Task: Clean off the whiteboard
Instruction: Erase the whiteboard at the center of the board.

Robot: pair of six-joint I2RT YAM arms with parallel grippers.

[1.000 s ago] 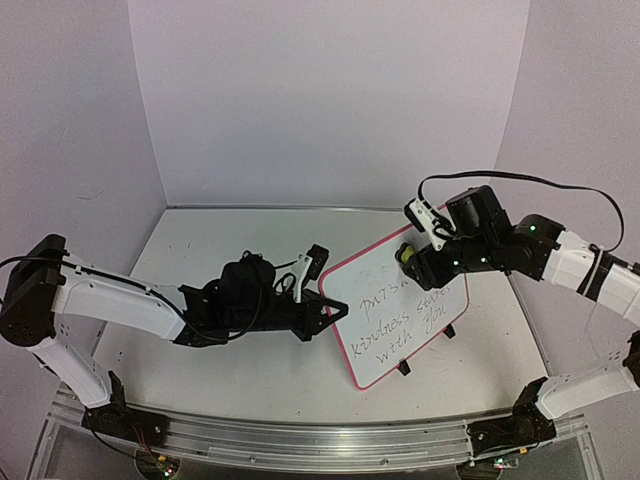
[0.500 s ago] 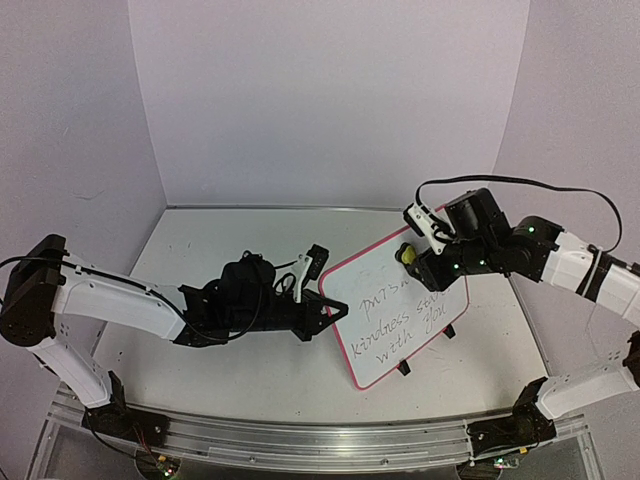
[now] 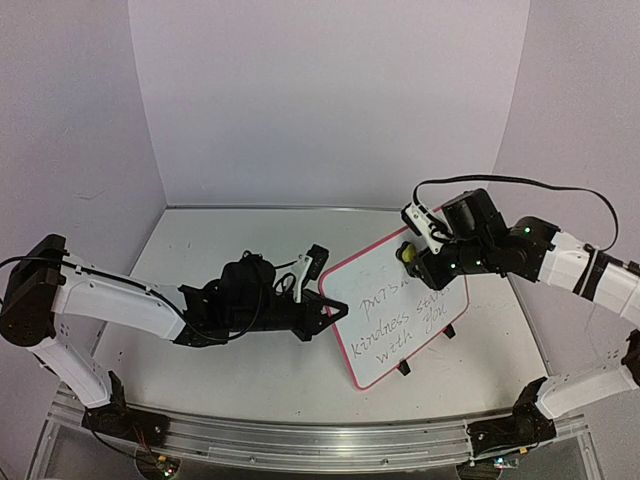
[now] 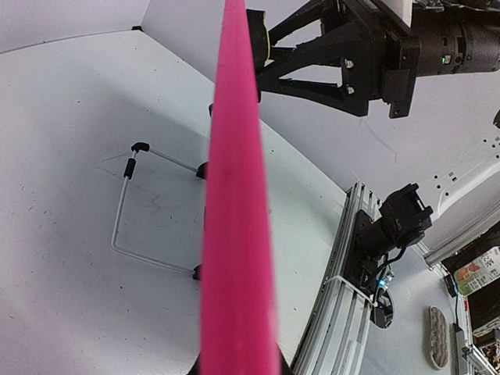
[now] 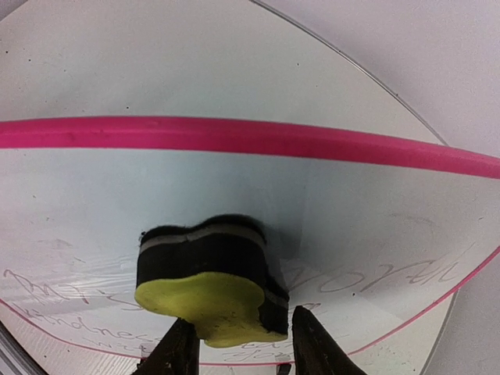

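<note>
Jaw gap on the right gripper [image 5: 244,348] has narrowed since a second ago, and the whiteboard [image 3: 370,340], pink-framed with dark handwriting, stands tilted right of centre on the table [image 3: 190,250], its left edge pinched in the left gripper [image 3: 335,308], the right clamping a yellow-and-black block [image 5: 207,289] against its face.

Soft, even light casts faint shadows; wrist views curve at the edges, the whiteboard [image 4: 234,195] rim blurred close-up.

The white table [image 3: 200,250] carries the whiteboard [image 3: 390,335], standing tilted on black feet [image 3: 403,368].
</note>
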